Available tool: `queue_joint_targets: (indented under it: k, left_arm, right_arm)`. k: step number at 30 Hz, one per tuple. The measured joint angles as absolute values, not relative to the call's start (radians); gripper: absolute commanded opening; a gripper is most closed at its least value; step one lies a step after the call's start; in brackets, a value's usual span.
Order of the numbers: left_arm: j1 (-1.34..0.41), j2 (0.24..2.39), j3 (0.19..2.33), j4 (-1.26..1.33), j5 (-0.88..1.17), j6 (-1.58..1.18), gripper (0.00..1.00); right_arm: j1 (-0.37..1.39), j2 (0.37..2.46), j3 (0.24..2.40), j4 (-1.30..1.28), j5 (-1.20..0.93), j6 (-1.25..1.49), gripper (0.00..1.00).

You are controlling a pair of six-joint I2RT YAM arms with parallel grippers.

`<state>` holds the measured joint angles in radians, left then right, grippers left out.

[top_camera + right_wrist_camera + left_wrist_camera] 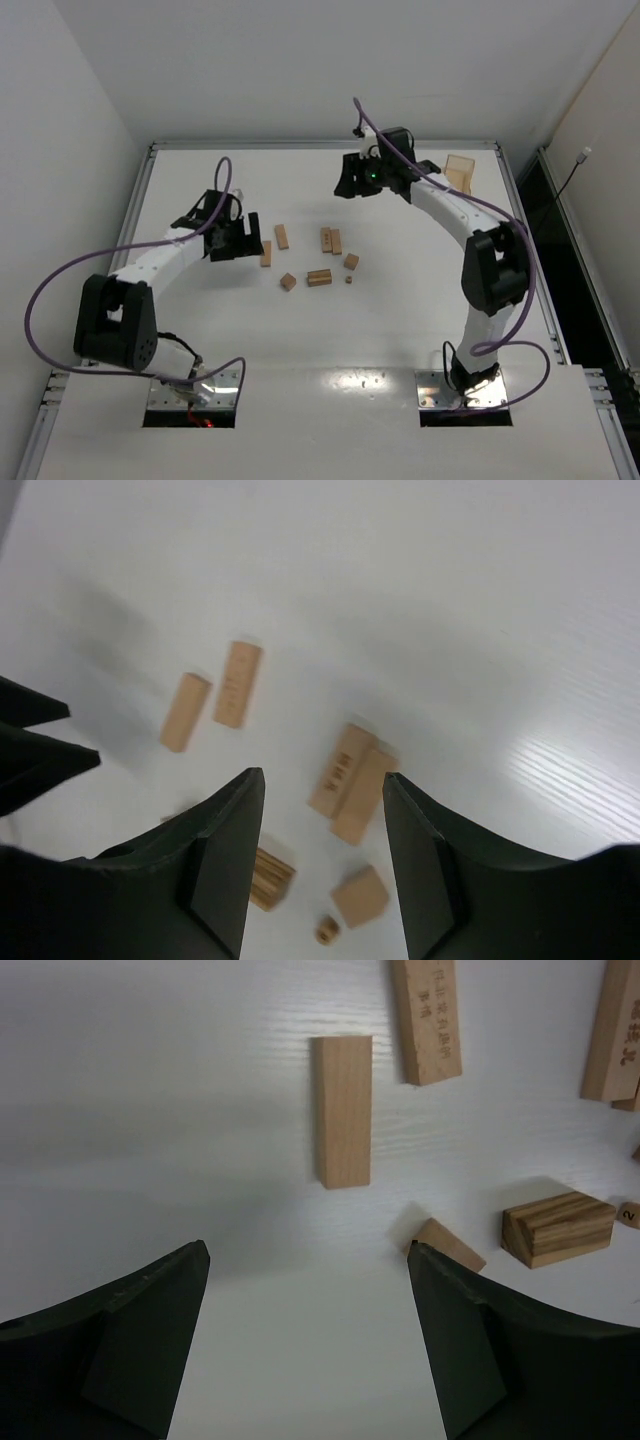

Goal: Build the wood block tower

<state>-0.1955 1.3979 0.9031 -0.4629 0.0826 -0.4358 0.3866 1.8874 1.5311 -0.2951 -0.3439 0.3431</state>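
I count eight wood blocks (282, 236), all lying loose on the white table (200, 340) between the two arms, none stacked. There are four short bars, one darker striped block (558, 1228), two small cubes (351, 261) and one tiny bit (348, 280). Two of the bars (331, 240) lie side by side, touching.

My left gripper (305, 1250) hangs low at the left edge of the scatter, jaws spread with nothing between them. A plain bar (341, 1110) lies just ahead of it, and one cube (445, 1243) sits partly tucked behind a fingertip.

My right gripper (322, 780) is on the far side, jaws apart and empty.

One translucent amber box (459, 172) stands near the far right corner, well apart from the blocks.
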Motion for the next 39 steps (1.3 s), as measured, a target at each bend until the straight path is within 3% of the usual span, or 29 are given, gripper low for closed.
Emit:
queue_joint_targets:
  k: [3,6,10,26,28,29,37,39]
  left_arm:
    - [-0.24,1.512,0.972,-0.463,0.08,-0.446,0.77]
    - [-0.282,1.61,1.042,-0.466,0.068,-0.455,0.68]
    - [-0.312,1.707,1.113,-0.469,0.044,-0.464,0.63]
    - [-0.321,1.844,1.169,-0.489,-0.025,-0.484,0.47]
    - [-0.323,1.855,1.171,-0.489,-0.027,-0.483,0.37]
    - [-0.324,1.86,1.172,-0.488,-0.027,-0.484,0.37]
    - [-0.328,1.901,1.225,-0.499,-0.038,-0.488,0.0]
    - [-0.328,1.919,1.252,-0.506,-0.039,-0.495,0.0]
  right_arm:
    - [0.332,1.864,1.484,-0.332,-0.325,0.296,0.48]
    - [0.298,1.856,1.441,-0.364,-0.317,0.27,0.48]
    - [0.276,1.854,1.413,-0.39,-0.318,0.259,0.48]
    - [0.212,1.845,1.414,-0.399,-0.353,0.261,0.48]
    - [0.205,1.845,1.417,-0.401,-0.355,0.262,0.48]
    - [0.203,1.845,1.419,-0.401,-0.356,0.262,0.48]
    - [0.181,1.845,1.433,-0.402,-0.371,0.266,0.48]
    - [0.179,1.845,1.433,-0.403,-0.371,0.266,0.48]
